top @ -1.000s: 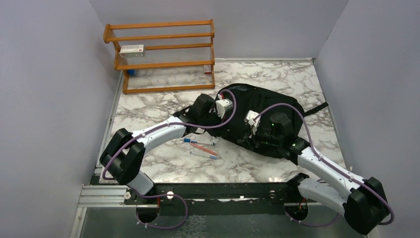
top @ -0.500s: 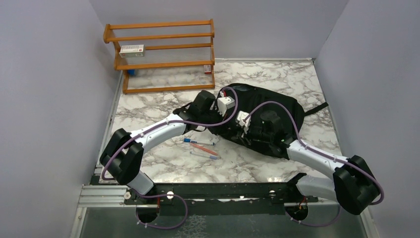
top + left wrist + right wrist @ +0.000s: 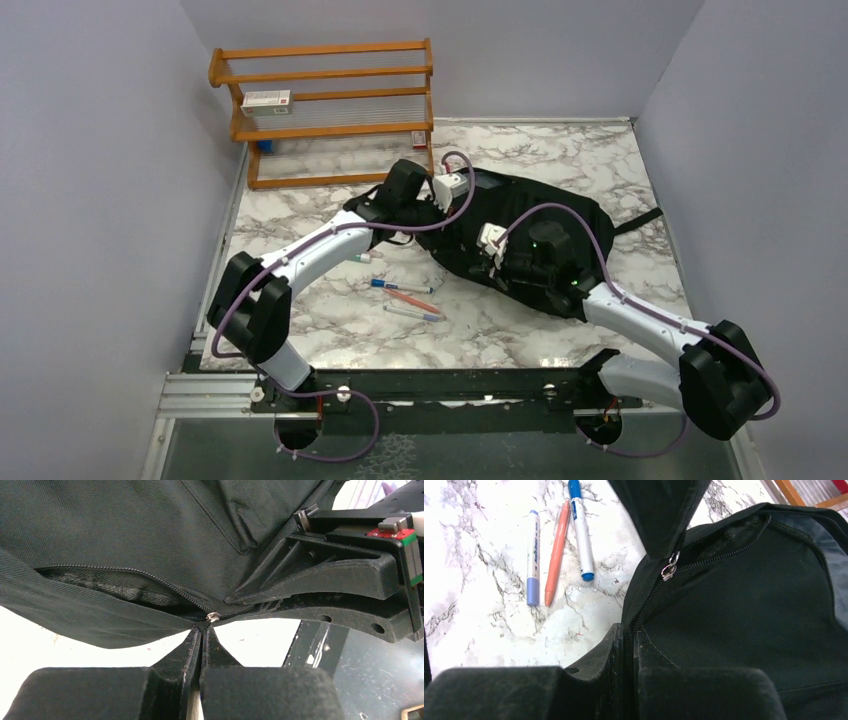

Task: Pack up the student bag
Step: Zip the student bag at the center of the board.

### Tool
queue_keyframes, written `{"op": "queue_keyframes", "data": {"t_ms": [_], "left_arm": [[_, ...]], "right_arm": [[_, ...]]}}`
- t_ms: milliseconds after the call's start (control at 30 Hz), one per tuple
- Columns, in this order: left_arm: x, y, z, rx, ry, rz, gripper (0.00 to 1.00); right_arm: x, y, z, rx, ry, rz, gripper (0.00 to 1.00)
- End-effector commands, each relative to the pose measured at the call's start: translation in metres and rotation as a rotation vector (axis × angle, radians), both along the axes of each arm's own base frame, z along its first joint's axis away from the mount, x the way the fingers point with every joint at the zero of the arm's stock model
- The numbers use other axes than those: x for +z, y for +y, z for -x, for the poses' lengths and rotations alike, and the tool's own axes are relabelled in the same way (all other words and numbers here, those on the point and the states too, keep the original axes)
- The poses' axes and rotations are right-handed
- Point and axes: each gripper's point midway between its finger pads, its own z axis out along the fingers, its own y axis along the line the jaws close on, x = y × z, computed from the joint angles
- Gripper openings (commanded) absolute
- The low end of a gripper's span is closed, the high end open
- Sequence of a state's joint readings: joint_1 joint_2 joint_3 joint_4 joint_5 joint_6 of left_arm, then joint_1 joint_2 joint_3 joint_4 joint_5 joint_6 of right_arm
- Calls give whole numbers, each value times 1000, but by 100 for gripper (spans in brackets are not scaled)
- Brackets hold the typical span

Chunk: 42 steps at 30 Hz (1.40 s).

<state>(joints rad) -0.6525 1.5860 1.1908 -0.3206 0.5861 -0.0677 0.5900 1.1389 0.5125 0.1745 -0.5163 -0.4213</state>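
Observation:
The student bag [image 3: 530, 200], a large black backpack, lies on the marble table right of centre. Its zipper [image 3: 125, 570] is partly open, showing dark mesh inside. My left gripper [image 3: 204, 626] is shut on the zipper pull just below the silver slider [image 3: 213, 616]; from above it sits at the bag's near-left corner [image 3: 440, 212]. My right gripper [image 3: 629, 629] is shut on the bag's edge [image 3: 724, 630] along the zipper seam, a short way from the slider [image 3: 669, 570]. From above, the right gripper [image 3: 478, 262] is at the bag's front-left rim.
Three pens lie on the table left of the bag: a pale blue one [image 3: 533, 555], an orange one [image 3: 556, 550] and a blue-and-white one [image 3: 580, 530]. Another pen [image 3: 360, 258] lies by the left forearm. A wooden shelf [image 3: 330, 110] holding a small box [image 3: 265, 98] stands at the back left.
The right gripper has moved left and closed on the bag's edge. The left gripper, still shut, has moved up and toward the back of the table, uncovering a pen beside its forearm.

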Motion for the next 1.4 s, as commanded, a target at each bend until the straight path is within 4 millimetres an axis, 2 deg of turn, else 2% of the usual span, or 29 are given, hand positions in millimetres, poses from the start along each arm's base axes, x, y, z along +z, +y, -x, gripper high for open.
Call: {"op": "queue_keyframes", "data": {"t_ms": [0, 200, 500, 633, 833, 933, 1033, 1133, 1267, 1367], "left_arm": [[33, 5, -43, 64, -67, 60, 0], [37, 22, -76, 179, -88, 23, 0], [31, 53, -116, 315, -121, -104, 0], [21, 59, -132, 350, -129, -163, 0], [7, 56, -156, 369, -135, -216, 0], [5, 47, -152, 325, -109, -188, 0], [5, 39, -139, 256, -123, -174, 0], [6, 33, -122, 210, -128, -159, 0], [6, 31, -100, 174, -117, -137, 0], [5, 31, -88, 154, -104, -125, 0]], "right_arm": [[-5, 2, 26, 96, 76, 25, 1], [-14, -4, 31, 94, 117, 90, 1], [-10, -8, 46, 122, 137, 125, 0], [-10, -10, 61, 165, 174, 150, 1], [0, -10, 88, 256, 227, 150, 1], [13, -9, 81, 225, 178, 120, 7], [37, -4, 64, 142, 107, 38, 29], [63, 1, 45, 12, 68, -83, 40], [78, -2, 16, -230, 159, -207, 46], [84, 9, 8, -280, 257, -284, 56]]}}
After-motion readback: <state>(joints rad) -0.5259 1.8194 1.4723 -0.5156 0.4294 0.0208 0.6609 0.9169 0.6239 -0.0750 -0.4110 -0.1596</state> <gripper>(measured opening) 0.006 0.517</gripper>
